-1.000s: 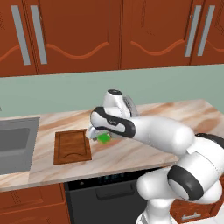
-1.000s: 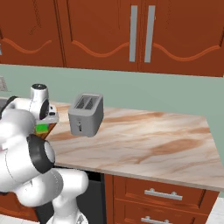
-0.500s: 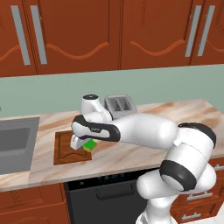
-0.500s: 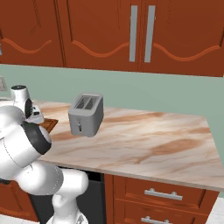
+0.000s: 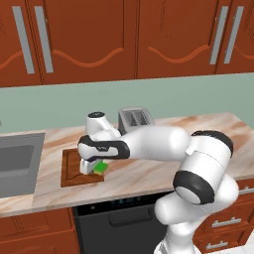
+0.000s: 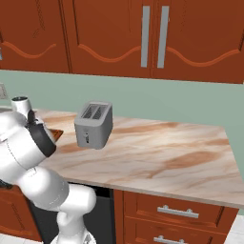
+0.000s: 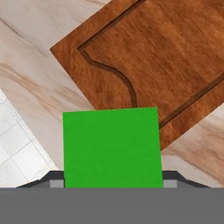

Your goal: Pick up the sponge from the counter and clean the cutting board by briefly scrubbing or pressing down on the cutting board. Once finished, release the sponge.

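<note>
A beige marble counter [image 5: 149, 166] runs under red-brown cabinets [image 5: 129, 39], with a grey sink [image 5: 15, 166] at its left end. A white robot arm [image 5: 154, 146] reaches leftward across it. A grey toaster [image 6: 94, 125] stands behind the arm, near the wall. A dark wooden board [image 5: 72, 171] with a grooved border lies flat on the counter between sink and toaster.

The gripper [image 5: 94, 167] hangs over the board's right part, its jaws closed on the sponge [image 5: 100, 168]. In the hand view the green sponge [image 7: 111, 146] sits clamped by its two side faces, above the board's [image 7: 162, 57] corner.

The sponge looks light and soft, likely to squash under pressure. Holding it by the sides, as here, leaves the bottom face free to press onto the wood.
</note>
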